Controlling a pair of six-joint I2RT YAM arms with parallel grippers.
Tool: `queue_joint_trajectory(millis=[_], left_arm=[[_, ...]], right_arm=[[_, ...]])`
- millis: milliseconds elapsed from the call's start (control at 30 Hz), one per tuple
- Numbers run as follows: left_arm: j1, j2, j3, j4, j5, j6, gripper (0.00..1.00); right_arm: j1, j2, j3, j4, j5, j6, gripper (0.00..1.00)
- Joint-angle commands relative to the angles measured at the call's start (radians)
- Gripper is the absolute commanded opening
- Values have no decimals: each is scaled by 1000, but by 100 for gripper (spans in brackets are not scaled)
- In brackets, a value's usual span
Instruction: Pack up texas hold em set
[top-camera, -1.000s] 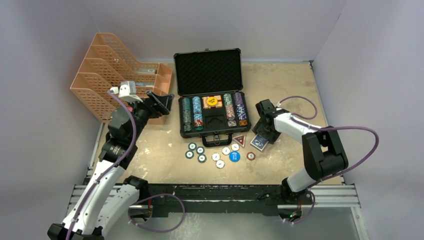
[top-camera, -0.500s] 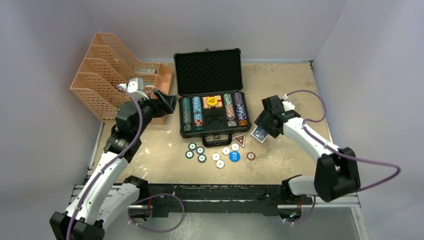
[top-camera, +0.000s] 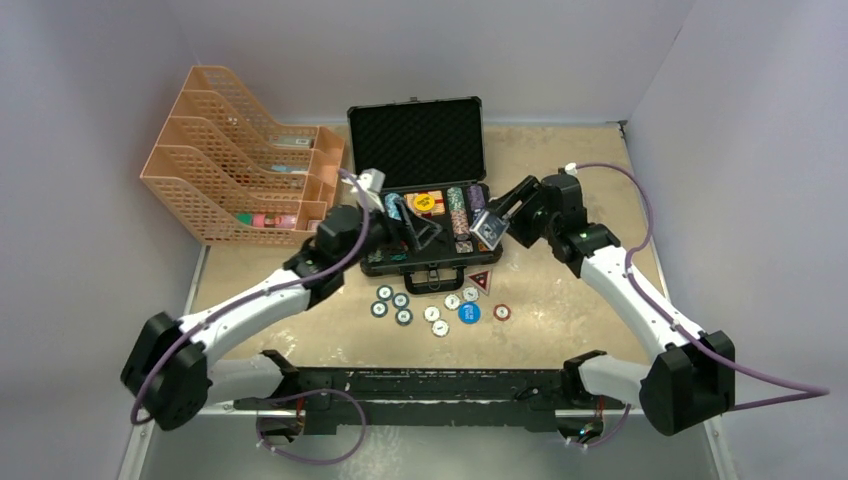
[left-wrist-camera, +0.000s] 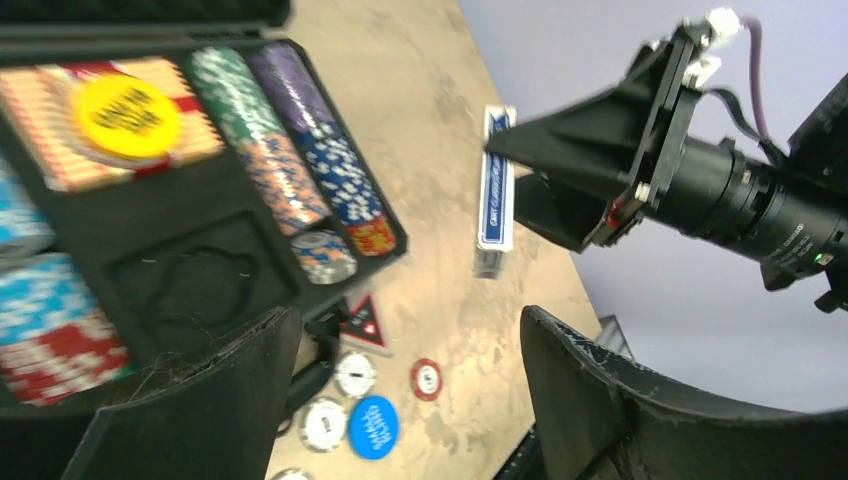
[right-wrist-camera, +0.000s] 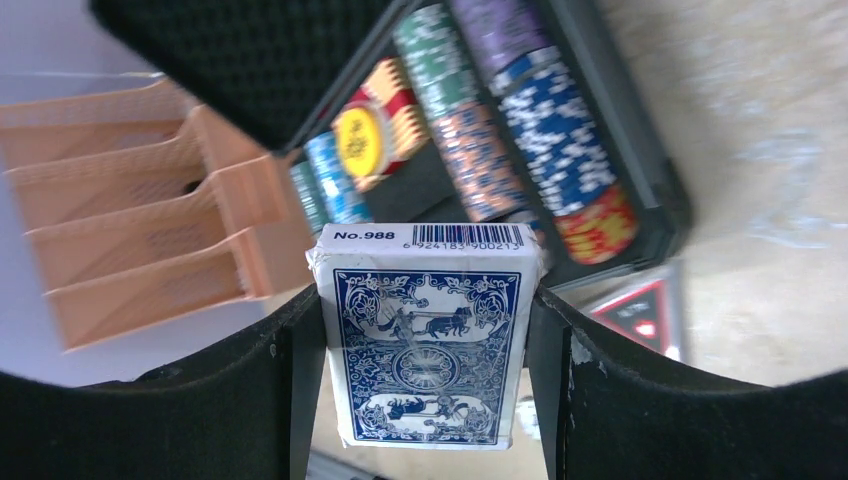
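Note:
The black case (top-camera: 415, 140) lies open at the back middle, its lid upright and rows of poker chips (top-camera: 460, 212) in its tray. My right gripper (top-camera: 492, 225) is shut on the blue-white card deck (top-camera: 487, 230) and holds it in the air by the tray's right end. In the right wrist view the deck (right-wrist-camera: 425, 400) sits upright between both fingers (right-wrist-camera: 285, 390), above the case (right-wrist-camera: 640, 170). My left gripper (top-camera: 422, 236) hovers open over the tray's front edge. Its jaws (left-wrist-camera: 400, 390) stand wide with nothing between them, and the deck (left-wrist-camera: 495, 190) hangs ahead of them.
Several loose chips (top-camera: 403, 306), a blue round one (top-camera: 469, 313), a red one (top-camera: 501, 312) and a triangular marker (top-camera: 481, 280) lie on the table in front of the case. The orange mesh organiser (top-camera: 230, 170) stands at the back left.
My left arm swung right from the organiser to the case's front. My right gripper lifted the deck off the table and carried it up and left toward the case.

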Motion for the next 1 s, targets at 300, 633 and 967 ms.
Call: queue_joint_trajectory(millis=[300, 633, 967], left_arm=[[-245, 267, 23, 436, -143, -51, 77], [-301, 367, 34, 587, -283, -10, 59], [-308, 347, 106, 431, -344, 90, 0]], right_arm=[[1, -52, -55, 255, -281, 301, 57], [1, -78, -127, 278, -323, 397, 57], [-2, -72, -143, 320, -314, 301, 79]])
